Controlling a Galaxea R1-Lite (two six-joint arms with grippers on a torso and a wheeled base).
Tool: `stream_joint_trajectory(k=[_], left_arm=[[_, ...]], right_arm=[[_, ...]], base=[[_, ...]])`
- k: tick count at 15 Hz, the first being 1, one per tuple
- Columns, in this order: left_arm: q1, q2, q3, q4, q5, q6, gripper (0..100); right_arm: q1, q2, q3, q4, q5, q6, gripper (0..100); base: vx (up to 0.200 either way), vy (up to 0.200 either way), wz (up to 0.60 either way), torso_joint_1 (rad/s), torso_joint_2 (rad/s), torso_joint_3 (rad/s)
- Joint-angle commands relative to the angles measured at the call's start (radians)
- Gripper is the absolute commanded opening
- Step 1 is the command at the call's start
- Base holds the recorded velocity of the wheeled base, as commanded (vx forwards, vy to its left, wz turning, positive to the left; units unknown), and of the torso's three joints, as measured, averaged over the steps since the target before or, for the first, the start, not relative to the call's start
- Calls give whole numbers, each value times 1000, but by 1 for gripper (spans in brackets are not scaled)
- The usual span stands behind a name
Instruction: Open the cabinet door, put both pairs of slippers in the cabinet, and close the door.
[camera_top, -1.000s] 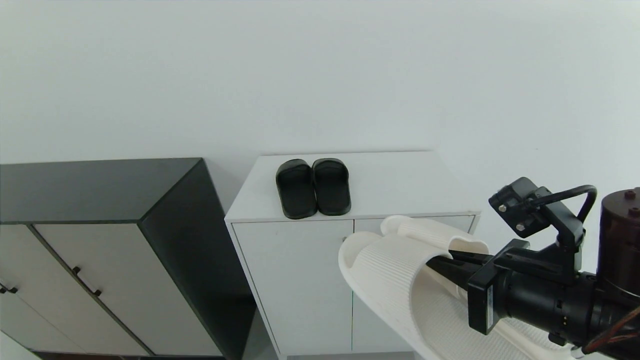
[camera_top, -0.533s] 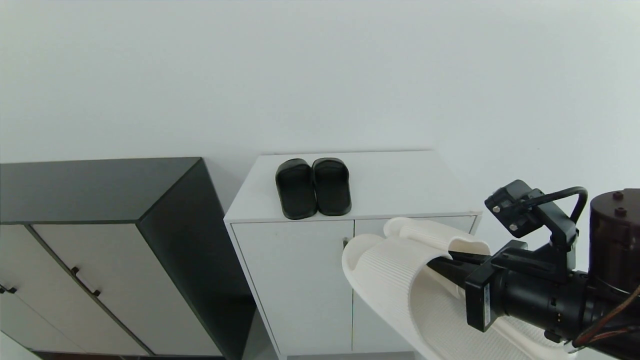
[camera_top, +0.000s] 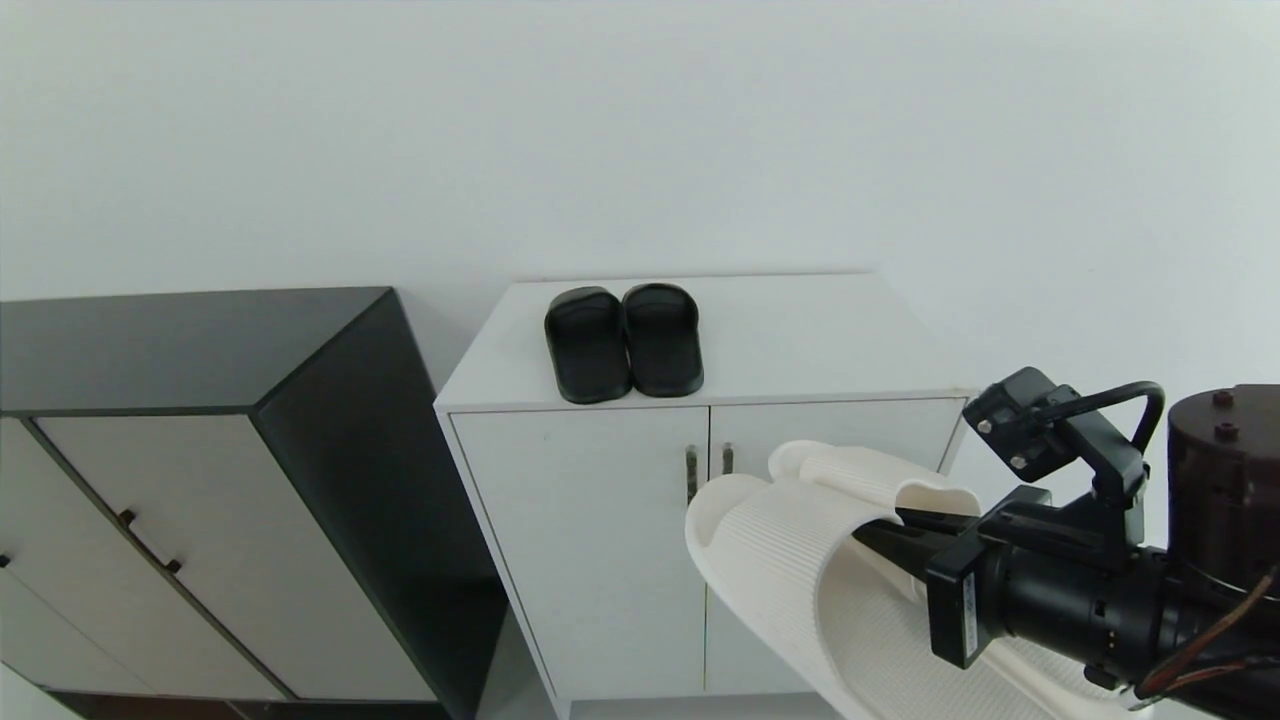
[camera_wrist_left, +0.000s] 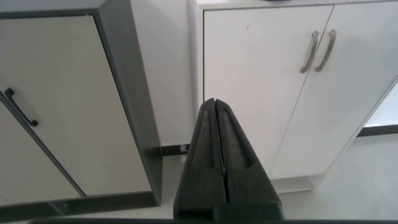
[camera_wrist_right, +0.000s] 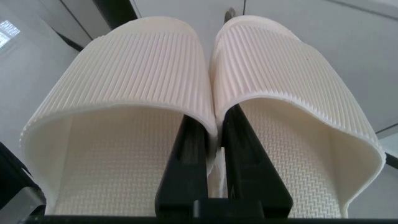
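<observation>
**Head view:** The white cabinet (camera_top: 590, 540) has both doors shut. Two slim vertical metal handles (camera_top: 690, 473) flank the centre seam. The black slippers (camera_top: 625, 342), smooth and moulded, lie side by side on the cabinet top. The right pincer (camera_top: 885, 535) carries the cream slippers (camera_top: 790, 545), ribbed straps, toes toward the right door.

**Left wrist view:** The left pincer (camera_wrist_left: 214, 109) is clenched and empty. The handles (camera_wrist_left: 317, 51) lie ahead, well apart from it, long axis upright. This free arm is judged better placed for the door.

**Right wrist view:** The right pincer (camera_wrist_right: 214, 127) clamps the adjoining inner strap edges of both cream slippers (camera_wrist_right: 124, 68). Their footbeds are pebbled.
</observation>
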Motion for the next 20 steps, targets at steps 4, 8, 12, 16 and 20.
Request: stream_joint_trajectory(k=[4, 8, 12, 16, 20], left_arm=[[0, 0, 0, -1, -2, 0, 0], [0, 0, 0, -1, -2, 4, 100], [0, 0, 0, -1, -3, 6, 100], [0, 0, 0, -1, -5, 7, 100], [0, 8, 0, -1, 9, 3, 100]], right_arm=[[1, 5, 4, 0, -2, 0, 0], [1, 4, 9, 0, -2, -3, 0], [1, 7, 15, -2, -1, -3, 0], [1, 5, 18, -2, -1, -3, 0], [1, 4, 29, -2, -1, -5, 0]], base=[[0, 0, 0, -224, 549, 315], [0, 0, 0, -196, 522, 319], [0, 0, 0, -170, 494, 315], [0, 0, 0, -148, 475, 326], [0, 0, 0, -115, 461, 345]])
